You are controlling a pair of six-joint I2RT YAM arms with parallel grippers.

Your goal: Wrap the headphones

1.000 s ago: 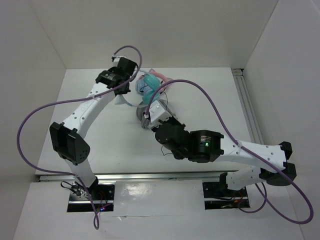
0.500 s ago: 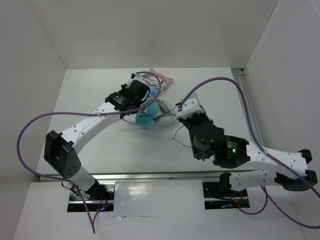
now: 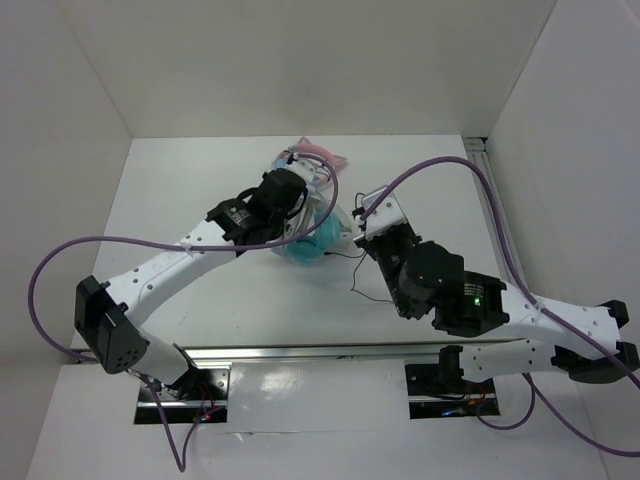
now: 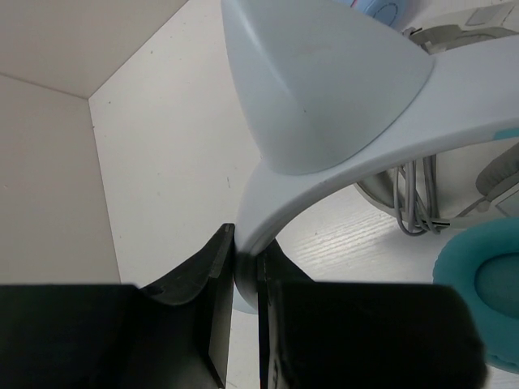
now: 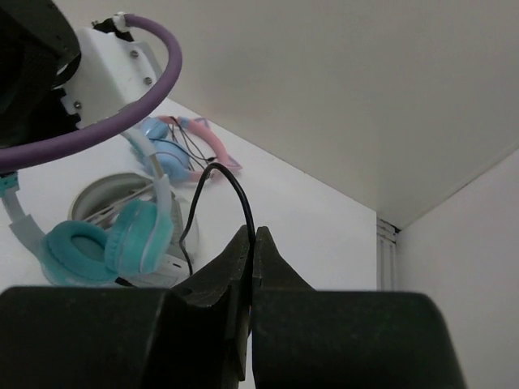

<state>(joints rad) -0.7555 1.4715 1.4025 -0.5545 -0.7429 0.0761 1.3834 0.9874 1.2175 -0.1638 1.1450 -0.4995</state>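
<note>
Headphones (image 3: 306, 246) sit near the middle of the counter (image 3: 170, 185), toward its far side. Their teal ear cups (image 5: 101, 243) hang low and side by side; whether they rest on the surface or hang just clear of it I cannot tell.

Left fingers (image 4: 203, 279) are clenched on the pale-blue headband (image 4: 324, 113), pinching its rim just below one cat-ear point. The left wrist view shows the band squeezed between both fingers with no gap, and one teal cushion (image 4: 485, 279) shows at the right edge of that view.

Right fingers (image 5: 220, 267) are pressed together on the thin black cable (image 5: 240, 190). It rises from between the tips, arches over and drops toward the ear cups. From above, the right fingers lie just right of the headphones. A loose length of cable trails over the counter toward the near edge, beside the right arm.

Behind the headphones lies a grey-and-white pair (image 5: 109, 188). Its round cup and grey cord are close against the teal pair; touching or not is unclear. Farther back, near the rear wall, a pink-banded pair (image 5: 185, 147) with blue cups lies on the counter, apart from both sets of fingers.
</note>
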